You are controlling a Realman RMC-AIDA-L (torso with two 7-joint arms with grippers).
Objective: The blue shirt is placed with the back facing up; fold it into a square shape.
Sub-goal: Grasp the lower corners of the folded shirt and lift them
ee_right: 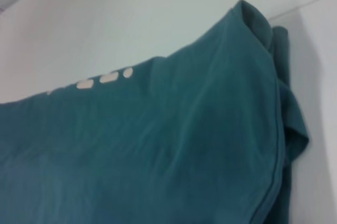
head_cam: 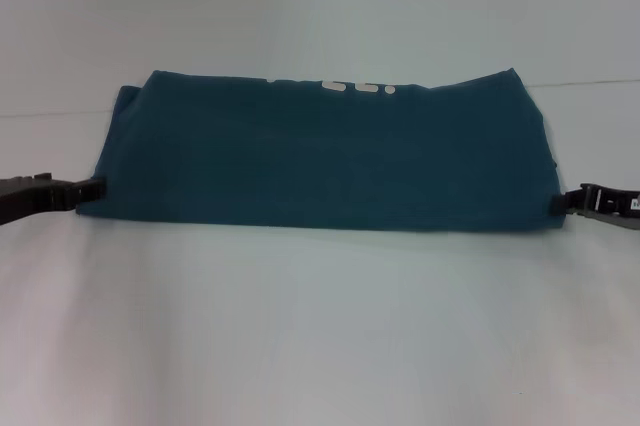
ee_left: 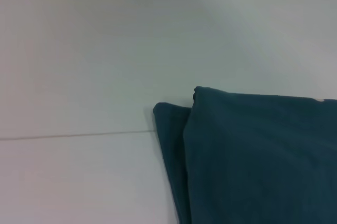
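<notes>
No word can be read. Only the lower parts of white letters are seen along the far fold of the blue shirt [head_cam: 320, 151]; they are possibly four characters, cut off.

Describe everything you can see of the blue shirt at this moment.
The blue shirt is dark teal, soft-looking cloth, folded into a wide, low band lying flat on the white table. A strip of white lettering peeks out along its far edge. Its ends show stacked layers, slightly uneven. The left gripper meets its near left corner and the right gripper its near right corner; whether they grip the cloth cannot be told.
</notes>
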